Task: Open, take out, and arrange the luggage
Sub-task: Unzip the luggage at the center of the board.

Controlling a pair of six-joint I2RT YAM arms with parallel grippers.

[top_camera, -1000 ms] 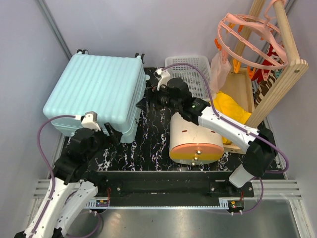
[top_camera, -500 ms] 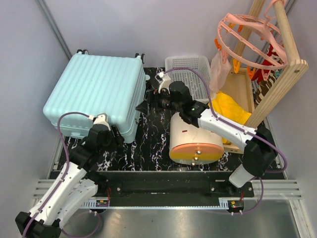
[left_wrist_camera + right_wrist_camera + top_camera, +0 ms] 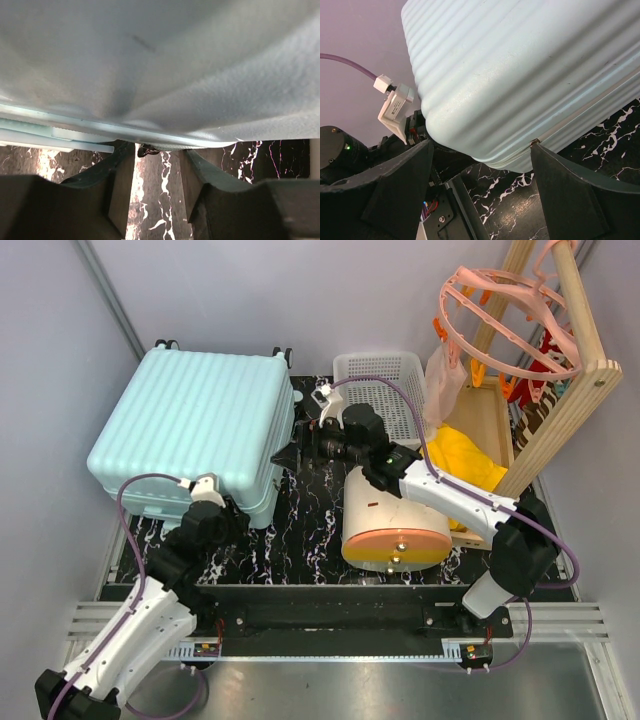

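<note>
Top view: bright, even, diffuse light from above. Luggage (image 3: 195,430) pale, not blown out. A soft, short shadow lies along its lower right edge on the table (image 3: 300,530). Mild sheen on the metal sheet (image 3: 400,685) at bottom of frame. Focus sharp throughout.

Left wrist view: dim. Luggage fills the upper frame, blurred and grainy, too close to focus. Left fingers (image 3: 95,200) near-black, soft-edged.

Right wrist view: well lit. Ribs crisp, with streak highlights. Right fingers (image 3: 395,195) dark and blurred in the lower corners.
</note>
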